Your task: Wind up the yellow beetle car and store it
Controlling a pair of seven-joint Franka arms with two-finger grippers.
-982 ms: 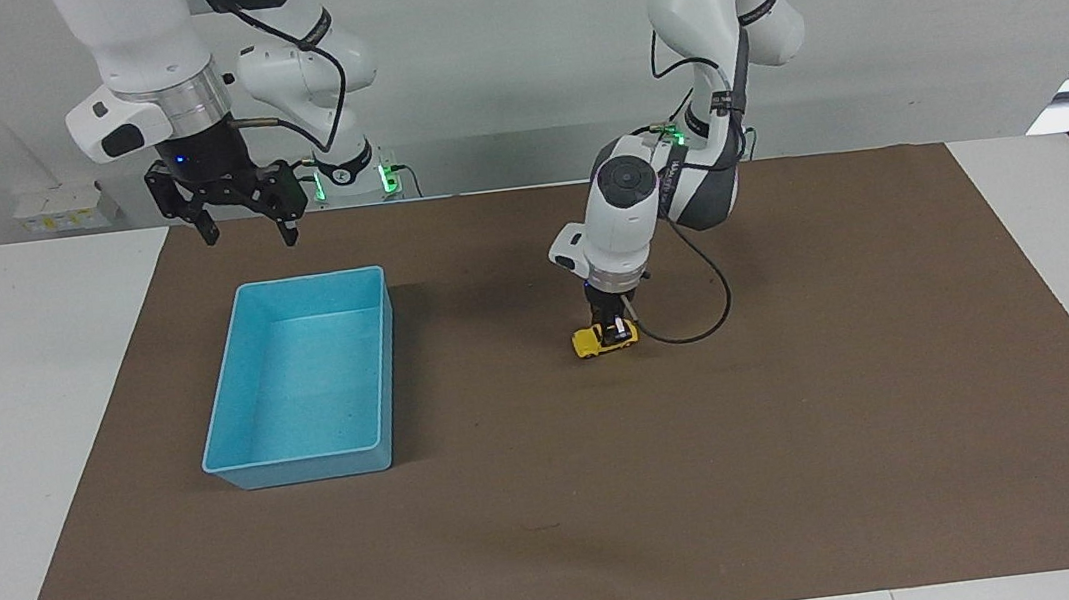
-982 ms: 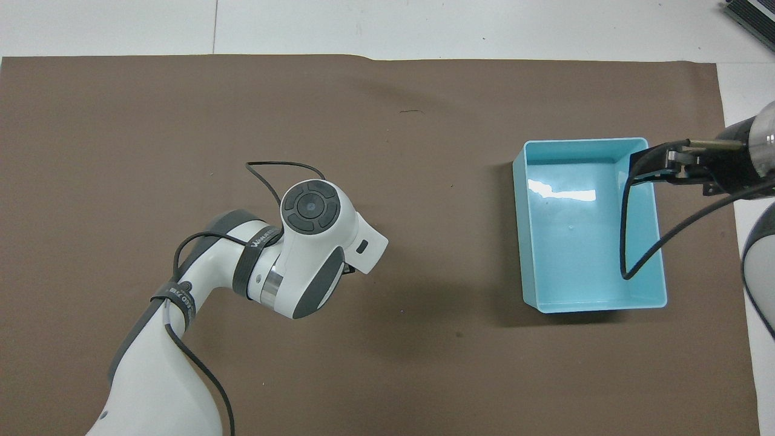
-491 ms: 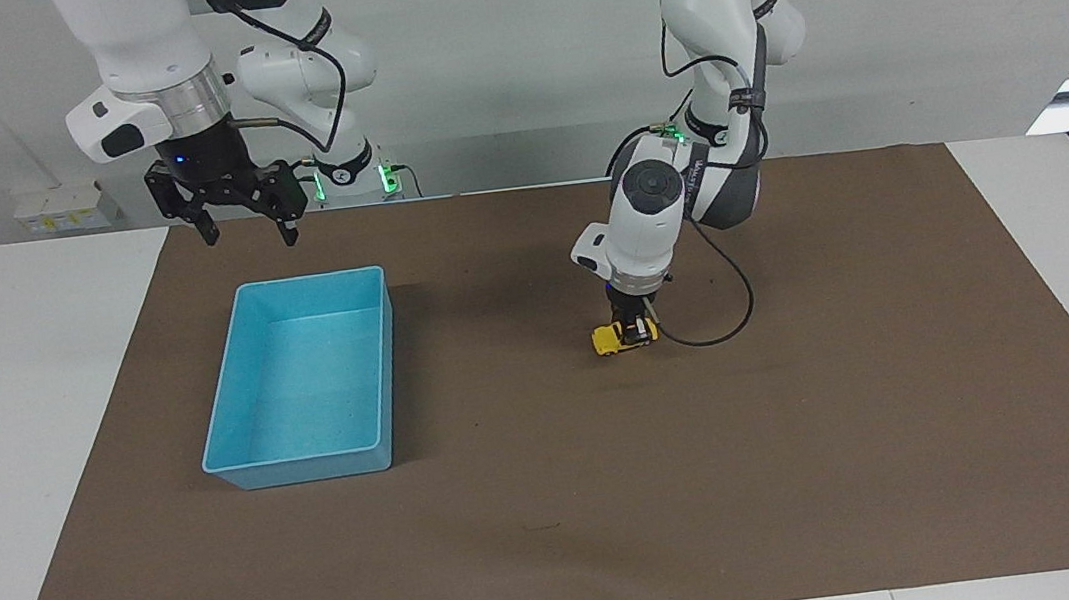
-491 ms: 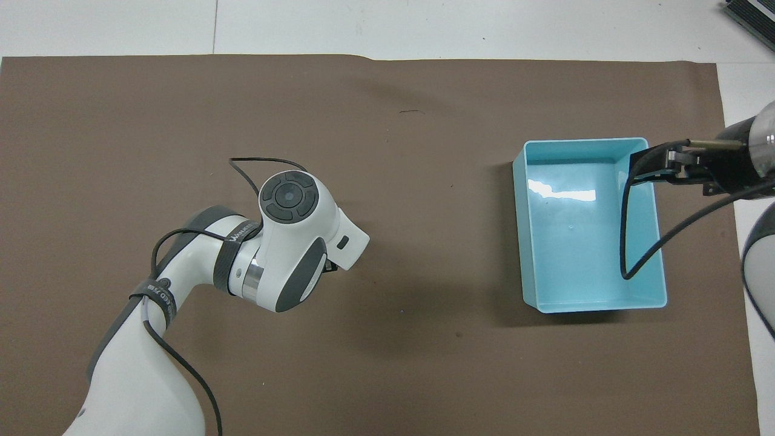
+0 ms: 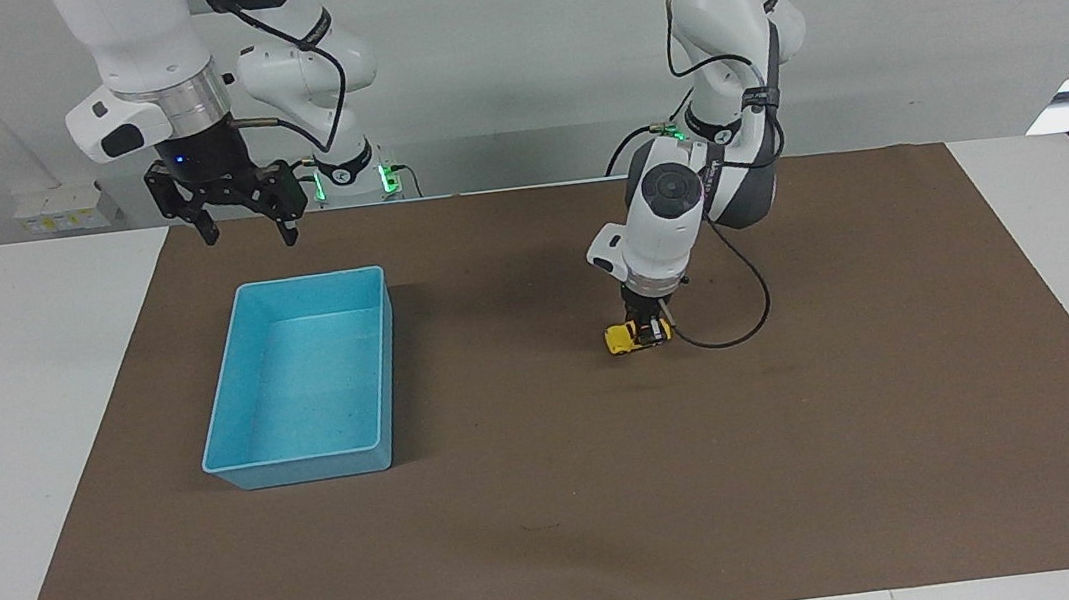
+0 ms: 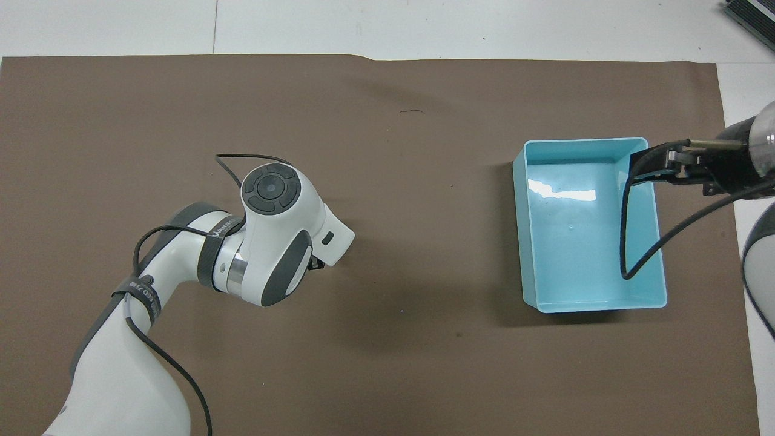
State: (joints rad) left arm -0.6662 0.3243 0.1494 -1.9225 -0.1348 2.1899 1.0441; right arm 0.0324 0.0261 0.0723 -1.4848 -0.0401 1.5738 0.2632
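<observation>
Jaws of the left gripper [image 5: 644,331] are clenched on the yellow beetle car [image 5: 627,338], pressing it to the brown mat [image 5: 811,429] on the surface, well apart from the blue bin [image 5: 302,379], toward the left arm's end. I'd judge this the winding step: dragging the car backward. Next comes letting it go on the mat. Right gripper [image 5: 245,217] waits over the mat by the bin's robot-side rim, jaws spread. Some lettering shows on the left arm's straps.
</observation>
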